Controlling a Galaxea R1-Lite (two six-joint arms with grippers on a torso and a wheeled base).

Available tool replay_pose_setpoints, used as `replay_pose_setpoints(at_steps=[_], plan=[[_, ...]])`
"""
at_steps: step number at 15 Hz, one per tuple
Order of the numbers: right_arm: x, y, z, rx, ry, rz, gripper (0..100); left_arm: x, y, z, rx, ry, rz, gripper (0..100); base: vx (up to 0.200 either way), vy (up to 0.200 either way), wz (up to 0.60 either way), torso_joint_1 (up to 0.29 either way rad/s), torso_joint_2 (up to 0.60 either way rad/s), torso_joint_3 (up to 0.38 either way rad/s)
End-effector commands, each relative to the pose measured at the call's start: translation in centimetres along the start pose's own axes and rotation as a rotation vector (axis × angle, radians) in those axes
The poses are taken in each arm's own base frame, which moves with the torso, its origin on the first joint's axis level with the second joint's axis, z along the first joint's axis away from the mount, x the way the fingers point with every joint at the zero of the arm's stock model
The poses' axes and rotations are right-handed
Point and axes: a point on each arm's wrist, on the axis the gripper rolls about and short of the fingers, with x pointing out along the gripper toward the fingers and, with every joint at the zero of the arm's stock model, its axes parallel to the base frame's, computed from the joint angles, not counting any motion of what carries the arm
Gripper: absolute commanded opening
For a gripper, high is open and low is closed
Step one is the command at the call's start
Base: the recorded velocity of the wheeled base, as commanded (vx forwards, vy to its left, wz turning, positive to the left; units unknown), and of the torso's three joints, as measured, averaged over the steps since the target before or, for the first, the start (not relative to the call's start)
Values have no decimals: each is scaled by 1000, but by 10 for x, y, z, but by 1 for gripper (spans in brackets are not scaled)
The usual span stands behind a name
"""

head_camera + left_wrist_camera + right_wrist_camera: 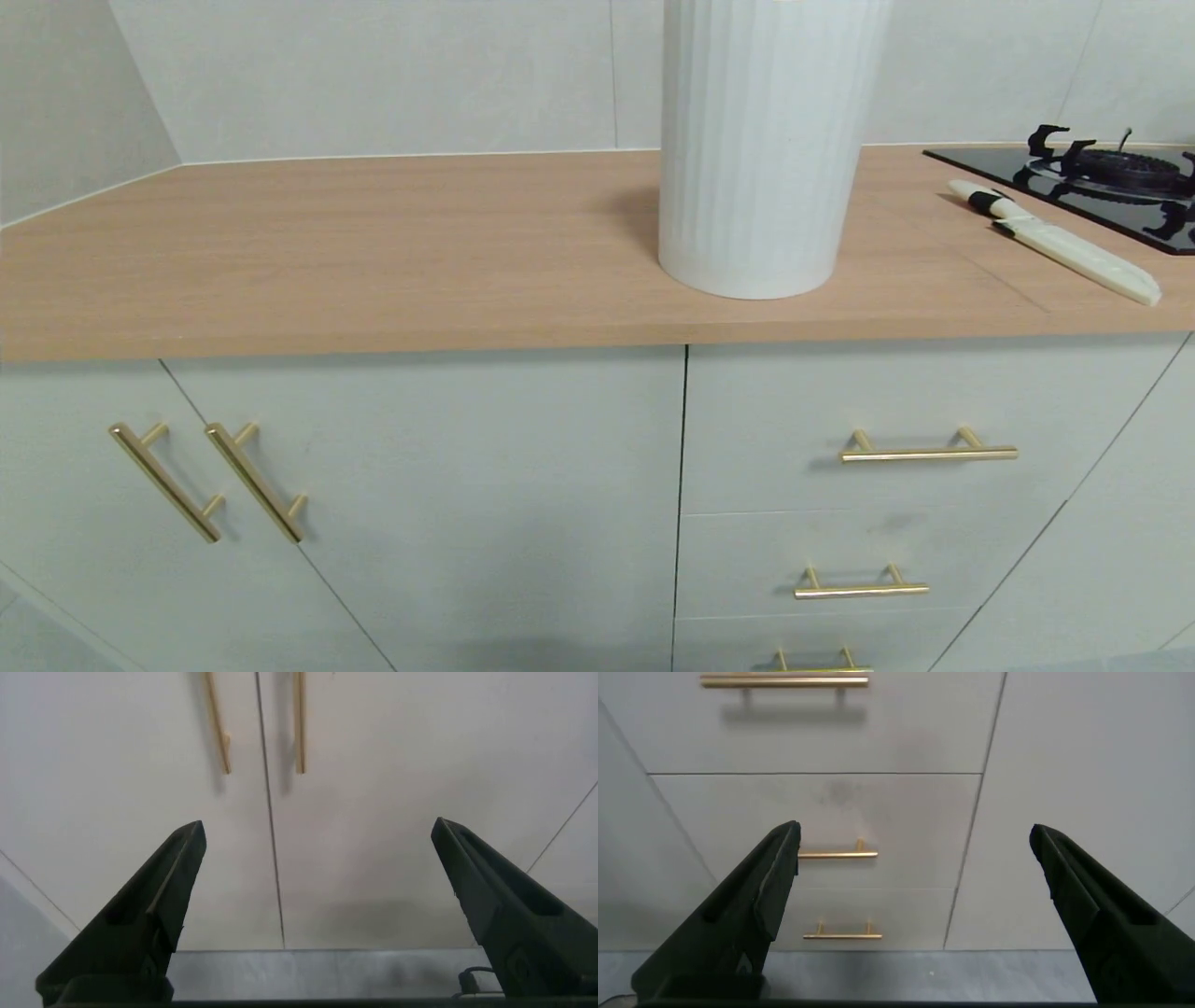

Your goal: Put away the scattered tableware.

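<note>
a light wooden countertop (373,252) runs along a pale tiled wall (373,75), above pale grey cabinet fronts. right of the middle stands a tall white ribbed cylindrical container (761,149), upright, its top cut off by the head view's edge. farther right a cream-coloured knife (1055,241) with a black band on its handle lies flat on the wood. its blade points toward the counter's front edge, and it rests just beside the near edge of a black glass gas hob (1074,191) with a dark burner grate. knife and container are apart, with bare wood between them.

below the counter on the left are two cabinet doors (420,485) with a pair of brass bar handles (257,481) side by side. on the right is a stack of drawers (840,392), each with a horizontal brass drawer handle (929,453).

the left gripper (318,826) hangs low before the two doors, its dark fingers (149,905) spread wide and holding nothing. the door seam and the handles' lower ends show beyond them, and a strip of grey floor (318,971) lies beneath. the right gripper (915,829) sits low before the drawers, its fingers (738,915) likewise wide apart and empty. both grippers are well apart from the knife.
</note>
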Motion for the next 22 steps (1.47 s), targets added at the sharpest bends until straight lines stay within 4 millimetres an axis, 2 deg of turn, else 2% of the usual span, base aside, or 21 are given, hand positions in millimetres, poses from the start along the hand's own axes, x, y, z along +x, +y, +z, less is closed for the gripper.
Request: replay_pose_setpoints(at_steps=[1,4,22], plan=[[0,0,0,-1,1,1,100,0,0,0,0,0,0,100,0,-200,0,2,7,-2],[0,0,0,-1,1,1,100,0,0,0,0,0,0,100,0,-200,0,2,4,5],[0,0,0,-1,1,1,100,0,0,0,-2,0,0,100,11,0,0,0,0,0]])
